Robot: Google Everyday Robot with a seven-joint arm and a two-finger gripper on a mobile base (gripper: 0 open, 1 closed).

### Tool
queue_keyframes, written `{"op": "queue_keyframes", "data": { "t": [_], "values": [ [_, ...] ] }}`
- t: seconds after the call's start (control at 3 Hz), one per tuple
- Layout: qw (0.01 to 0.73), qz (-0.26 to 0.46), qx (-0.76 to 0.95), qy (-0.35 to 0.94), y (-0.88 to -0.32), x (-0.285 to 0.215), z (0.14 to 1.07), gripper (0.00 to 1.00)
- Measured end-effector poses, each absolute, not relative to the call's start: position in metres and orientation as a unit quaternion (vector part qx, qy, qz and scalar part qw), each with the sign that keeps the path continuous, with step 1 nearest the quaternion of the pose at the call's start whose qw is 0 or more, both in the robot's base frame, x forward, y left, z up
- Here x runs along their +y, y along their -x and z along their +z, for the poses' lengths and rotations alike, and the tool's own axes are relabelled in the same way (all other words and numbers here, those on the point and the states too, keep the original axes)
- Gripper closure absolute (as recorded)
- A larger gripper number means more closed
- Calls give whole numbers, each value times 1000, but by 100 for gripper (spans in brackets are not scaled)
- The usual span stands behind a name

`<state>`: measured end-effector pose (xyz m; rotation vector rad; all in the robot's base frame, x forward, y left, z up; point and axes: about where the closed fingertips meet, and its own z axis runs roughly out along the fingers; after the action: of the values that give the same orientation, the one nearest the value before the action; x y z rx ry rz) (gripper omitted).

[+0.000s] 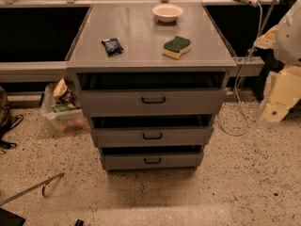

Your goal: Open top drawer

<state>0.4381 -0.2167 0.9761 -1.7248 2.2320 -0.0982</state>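
The top drawer [188, 101] is the widest and tallest-fronted of three grey metal drawers in a grey cabinet at the middle of the view. A small black bar handle [153, 100] sits at the centre of its front. A dark gap shows between the drawer front and the cabinet top [141, 36]. Two narrower drawers [152, 136] [152, 160] lie below it, each with a dark gap above. My arm's pale gripper [277, 105] hangs at the right edge, to the right of the cabinet, apart from the top drawer and about level with it.
On the cabinet top lie a white bowl [167, 12], a green-and-yellow sponge [177, 47] and a dark packet [112, 46]. A clear bin of snack bags [61, 109] stands on the floor at the left. A white cable [241, 102] loops down at the right. A thin metal rod [28, 189] lies at the front left.
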Motion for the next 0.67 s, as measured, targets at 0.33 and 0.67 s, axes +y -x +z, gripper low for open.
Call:
{"op": "queue_keyframes", "data": {
  "t": [0.33,0.67],
  "values": [
    [159,-34,781,603,-438,-217,976,0],
    [174,-15,767,617,-444,-214,959,0]
  ]
}}
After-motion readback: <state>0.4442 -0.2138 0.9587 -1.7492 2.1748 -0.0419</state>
